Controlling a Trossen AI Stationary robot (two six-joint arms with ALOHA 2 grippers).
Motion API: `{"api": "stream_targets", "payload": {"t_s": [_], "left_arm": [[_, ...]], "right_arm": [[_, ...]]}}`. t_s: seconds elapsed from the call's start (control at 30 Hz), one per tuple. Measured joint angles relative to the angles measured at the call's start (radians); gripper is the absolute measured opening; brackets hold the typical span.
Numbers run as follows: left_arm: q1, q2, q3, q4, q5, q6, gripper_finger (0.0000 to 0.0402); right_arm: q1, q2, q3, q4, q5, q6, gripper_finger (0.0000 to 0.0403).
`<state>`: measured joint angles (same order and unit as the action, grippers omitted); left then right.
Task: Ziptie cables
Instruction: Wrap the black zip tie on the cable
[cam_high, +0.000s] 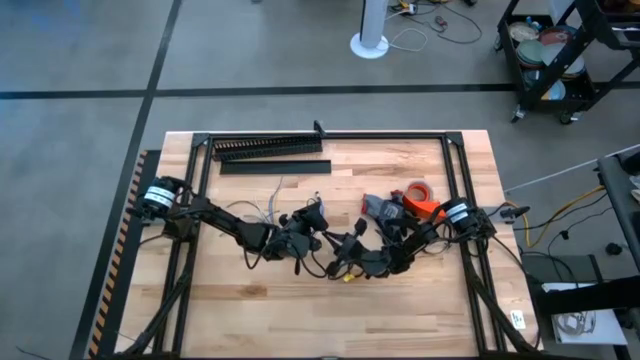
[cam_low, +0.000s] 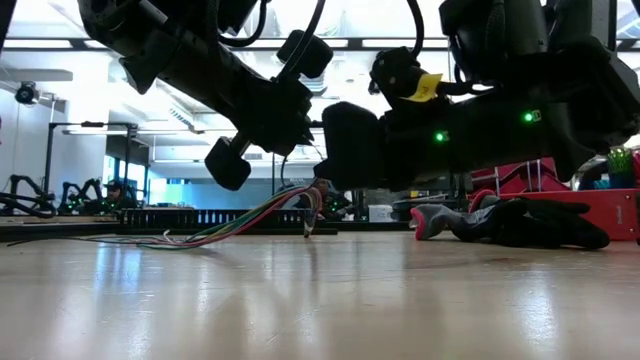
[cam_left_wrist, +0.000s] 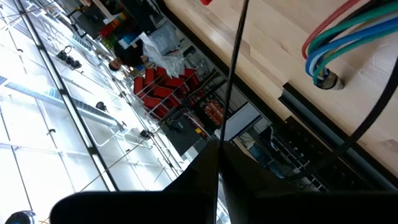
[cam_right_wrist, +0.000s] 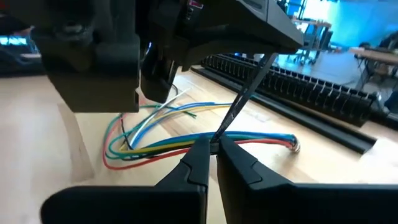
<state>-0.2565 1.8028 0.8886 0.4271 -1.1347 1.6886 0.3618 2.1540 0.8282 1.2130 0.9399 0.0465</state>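
The cables are a bundle of thin coloured wires lying on the wooden table left of centre; they also show in the left wrist view. A ziptie, a thin straight dark strip, runs between my two grippers above the bundle. My left gripper is shut on one end and my right gripper is shut on the other. The two meet near the table's middle. Whether the strip goes round the cables, I cannot tell. My left gripper pinches the ziptie between its two fingertips. The strip runs straight on from the tips, in line with the fingers, and stays clear of the table. My right gripper pinches the ziptie's lower end between its two fingertips, just above the cables. From there the strip slants up toward the left gripper.
A long black comb-toothed duct and a flat black strip lie along the far edge. A grey and red glove and an orange tape roll sit by the right arm. Bare wood lies along the near edge.
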Motion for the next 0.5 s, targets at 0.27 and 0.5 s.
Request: {"api": "stream_targets", "payload": {"t_s": [0.27,0.5], "left_arm": [[0.000,0.000,0.000,0.000,0.000,0.000,0.0000],[0.000,0.000,0.001,0.000,-0.001,0.000,0.0000]], "right_arm": [[-0.007,0.000,0.003,-0.001,-0.006,0.131,0.0000],[-0.018,0.000,0.003,-0.004,-0.031,0.208,0.0000]]}}
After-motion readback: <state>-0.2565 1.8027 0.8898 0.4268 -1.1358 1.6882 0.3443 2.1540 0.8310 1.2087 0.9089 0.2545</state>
